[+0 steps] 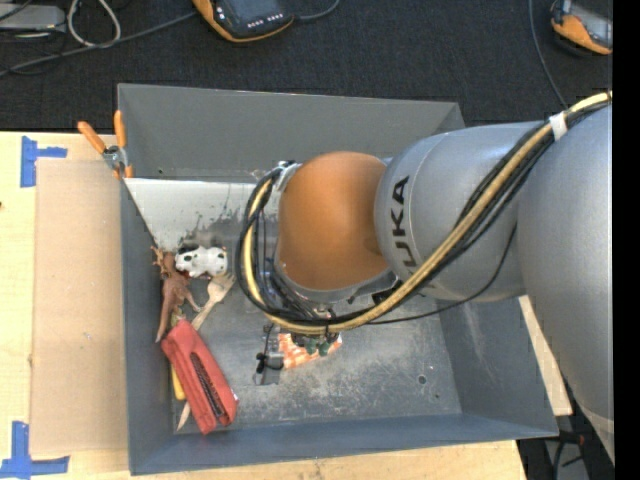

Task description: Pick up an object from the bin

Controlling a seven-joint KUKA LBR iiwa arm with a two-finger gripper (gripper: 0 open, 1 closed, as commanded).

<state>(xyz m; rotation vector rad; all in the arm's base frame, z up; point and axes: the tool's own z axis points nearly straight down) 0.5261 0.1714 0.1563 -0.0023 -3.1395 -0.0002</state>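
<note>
Presently the end effector (270, 360) stands low in the grey bin (300, 118), near the middle of the floor and a little toward the front wall. Whether it is open or closed cannot be told; the orange wrist cover (325, 223) and the looped cables (262, 298) hide most of it.

Status of task: no thing is seen gripped or raised. Just beside the end effector, on its right in the view, lies a small orange-and-white item (312, 346) with a touch of green. It appears to rest on the bin floor, and whether the two touch cannot be made out. In my judgement the pick is not yet made. Closing on a thing and lifting it clear remain.

Other contents lie along the left wall, apart from the end effector:
- a red flat piece (202, 376), lying slantwise near the front left corner;
- a brown dinosaur figure (170, 293) beyond it;
- a small white-and-black toy (202, 260) near the back;
- a pale wooden utensil (212, 300) between these and the cables.

Obstructions: none of these crowd the orange-and-white item, and the floor to its right is bare. The chief hindrance to inspection is the arm itself.
</note>
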